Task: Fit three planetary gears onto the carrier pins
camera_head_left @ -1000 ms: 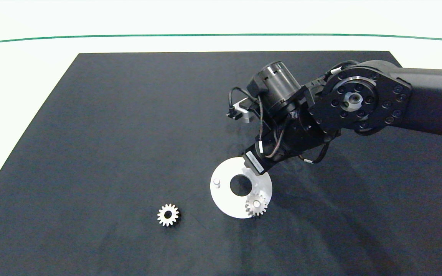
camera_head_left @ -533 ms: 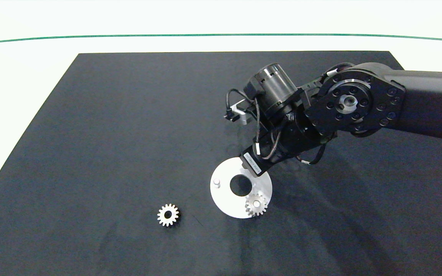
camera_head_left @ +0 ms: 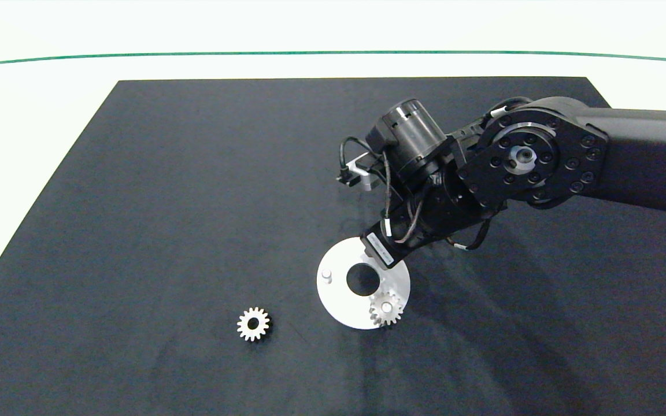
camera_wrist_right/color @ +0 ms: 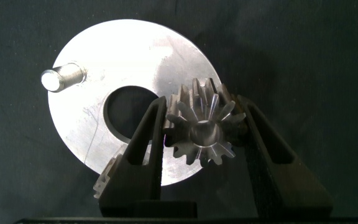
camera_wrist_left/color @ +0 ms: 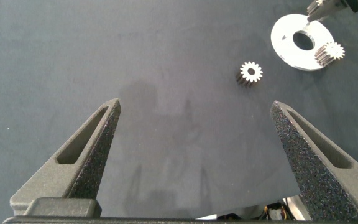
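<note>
While the right pincer [camera_wrist_right/color: 204, 134] is gripping one gear [camera_wrist_right/color: 202, 132] above the white disc [camera_wrist_right/color: 114, 68], its bore is risking a miss of the hidden pin, tilting and jamming. One gear [camera_head_left: 386, 308] is sitting mounted, one pin [camera_head_left: 326, 275] standing bare, the last gear [camera_head_left: 253, 323] lying on the table [camera_head_left: 165, 173]; farther off, the left pincer [camera_wrist_left/color: 194, 155] is idling released.

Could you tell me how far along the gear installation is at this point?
One gear sits on a pin of the white disc. The right tool grips a second gear over the disc. A third gear lies on the mat, one pin bare. The left tool hangs open, away.
</note>
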Controlling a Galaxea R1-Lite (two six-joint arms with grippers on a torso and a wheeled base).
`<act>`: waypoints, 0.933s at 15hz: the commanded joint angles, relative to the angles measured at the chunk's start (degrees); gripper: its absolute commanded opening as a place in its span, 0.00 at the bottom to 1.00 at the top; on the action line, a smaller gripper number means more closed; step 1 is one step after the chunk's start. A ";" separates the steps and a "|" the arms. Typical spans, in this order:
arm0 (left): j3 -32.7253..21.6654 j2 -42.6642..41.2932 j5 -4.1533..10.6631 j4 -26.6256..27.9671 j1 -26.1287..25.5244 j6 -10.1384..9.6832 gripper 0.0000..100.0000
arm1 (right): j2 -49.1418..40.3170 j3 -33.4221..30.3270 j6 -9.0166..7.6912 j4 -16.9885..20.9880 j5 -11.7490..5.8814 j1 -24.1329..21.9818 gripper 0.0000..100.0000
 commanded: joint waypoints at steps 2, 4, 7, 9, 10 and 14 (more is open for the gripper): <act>-0.10 -0.03 -0.01 0.13 0.01 0.00 1.00 | 0.23 0.27 -0.04 0.18 -0.05 -0.16 0.16; -0.10 -0.03 -0.01 0.13 0.01 0.00 1.00 | 0.50 0.09 -0.04 0.09 -0.05 -0.16 0.16; -0.10 -0.03 -0.01 0.13 0.01 0.00 1.00 | 0.85 -0.44 -0.04 0.00 -0.05 -0.16 0.16; -0.10 -0.03 -0.01 0.13 0.01 0.00 1.00 | 0.85 -0.44 -0.04 0.00 -0.05 -0.16 0.16; -0.10 -0.03 -0.01 0.13 0.01 0.00 1.00 | 0.85 -0.44 -0.04 0.00 -0.05 -0.16 0.16; -0.19 -0.03 -0.01 0.05 0.01 0.00 1.00 | 0.76 -0.35 -0.04 0.00 -0.14 -0.16 1.00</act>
